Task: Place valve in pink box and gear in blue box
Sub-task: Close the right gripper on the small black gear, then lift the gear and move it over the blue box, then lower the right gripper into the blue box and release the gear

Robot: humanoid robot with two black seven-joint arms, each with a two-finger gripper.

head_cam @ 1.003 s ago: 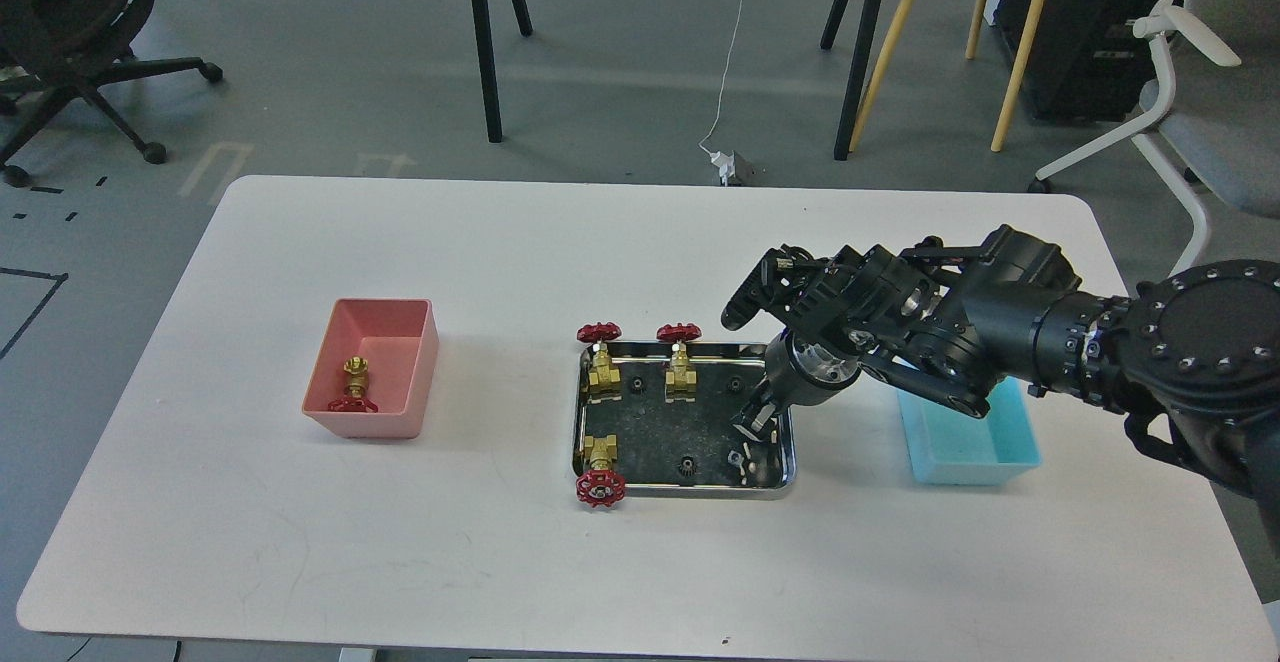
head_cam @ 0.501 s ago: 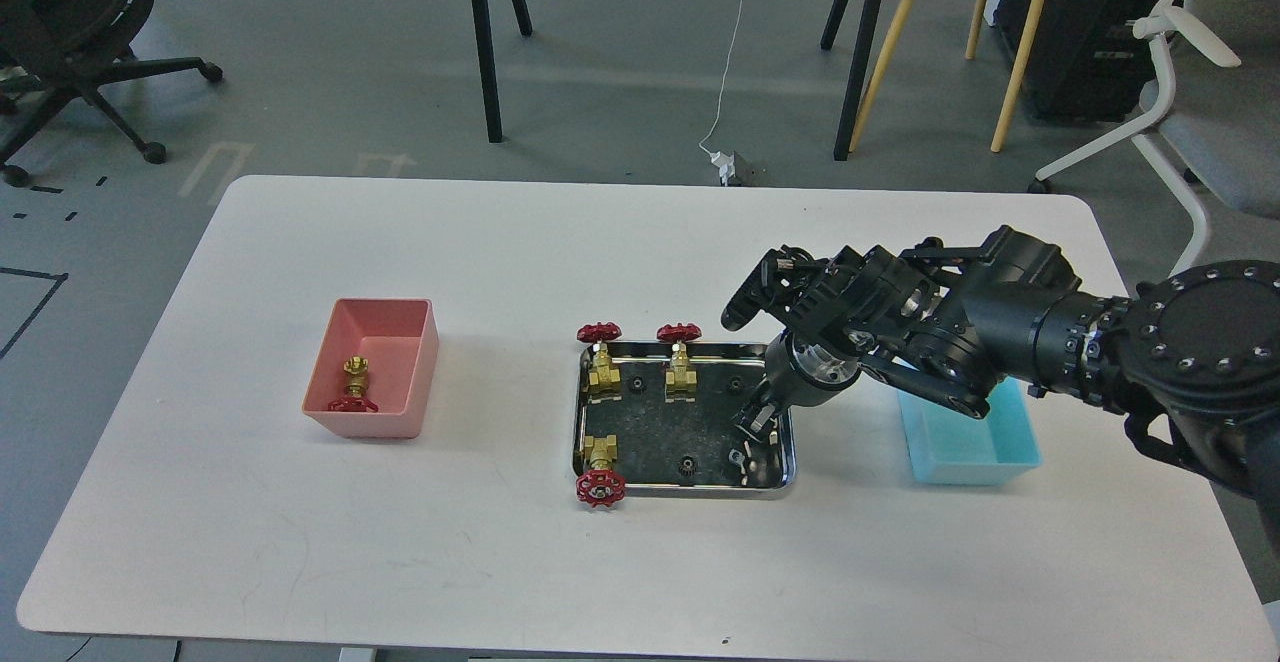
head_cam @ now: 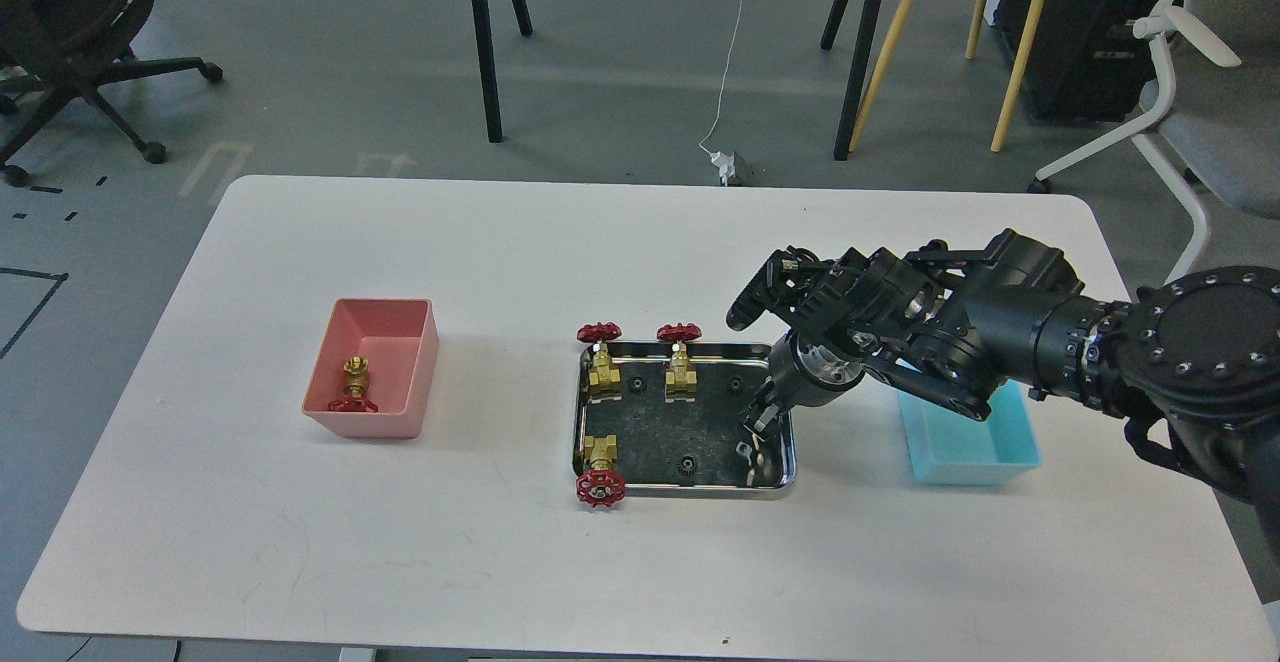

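My right gripper (head_cam: pixel 753 422) points down over the right end of the shiny steel tray (head_cam: pixel 690 491); its fingers are small and dark, and I cannot tell whether they hold anything. Three valves stand in the tray: two at the back (head_cam: pixel 600 357) (head_cam: pixel 680 360) and one at the front left (head_cam: pixel 600 470). Tiny black gears (head_cam: pixel 687 464) (head_cam: pixel 636 383) (head_cam: pixel 736 383) lie on the tray floor. The pink box (head_cam: pixel 400 417) at the left holds one valve (head_cam: pixel 354 387). The blue box (head_cam: pixel 970 462) sits right of the tray, partly under my right arm. My left gripper is out of view.
Everything sits on a white table (head_cam: pixel 600 242). My bulky right arm (head_cam: pixel 1000 342) spans from the right edge over the blue box. Chairs and stand legs are on the floor beyond the table's far edge.
My right gripper has narrowed its opening over the tray's right end. Nothing else has moved.
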